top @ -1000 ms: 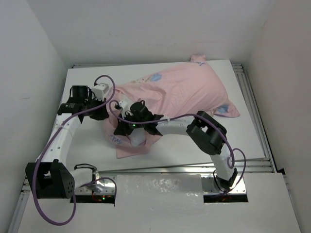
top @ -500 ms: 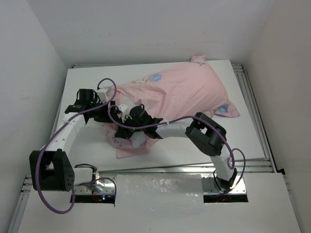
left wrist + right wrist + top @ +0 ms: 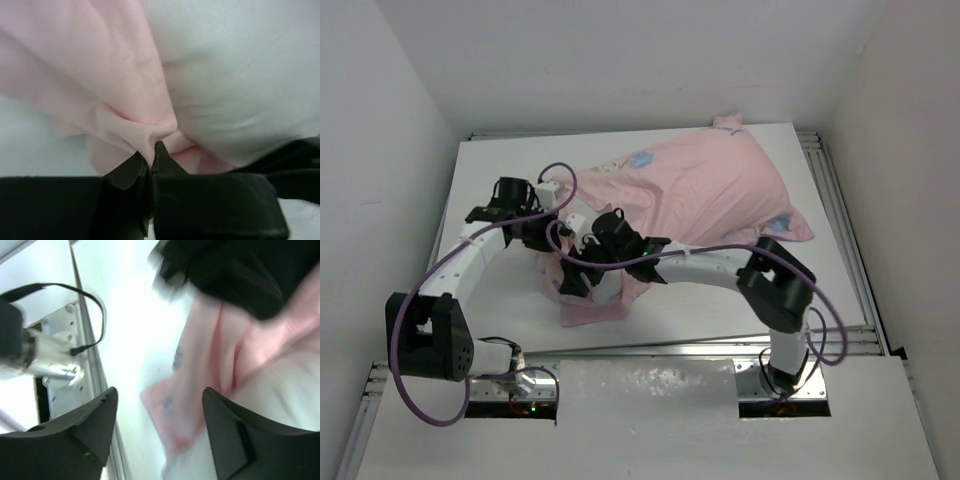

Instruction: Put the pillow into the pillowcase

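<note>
Where the left gripper (image 3: 151,154) meets the cloth, its dark jaws are pressed together on a pinched fold of the thin pale pink fabric pillowcase (image 3: 100,70). The fabric bunches right at the fingertips and spreads away beyond them to that hand's left. Just past the pinch and to its right swells the plump white stuffed pillow (image 3: 240,75), pressed against the pink cloth, with the case's edge lapping over its side. The right gripper (image 3: 160,432) is spread wide, its two black fingers (image 3: 90,427) well apart and clamping nothing. Ahead of them a loose pink flap of the case lies on the flat white table (image 3: 125,330). White pillow surface seems to show by the right-hand finger, though blur makes it hard to tell whether it touches. Farther ahead sits the dark body of the left gripper, and off to the left a silver metal mount (image 3: 50,367). From above, both grippers sit close together at the case's near end, and its filled bulk stretches away from them toward the table's far right corner.
</note>
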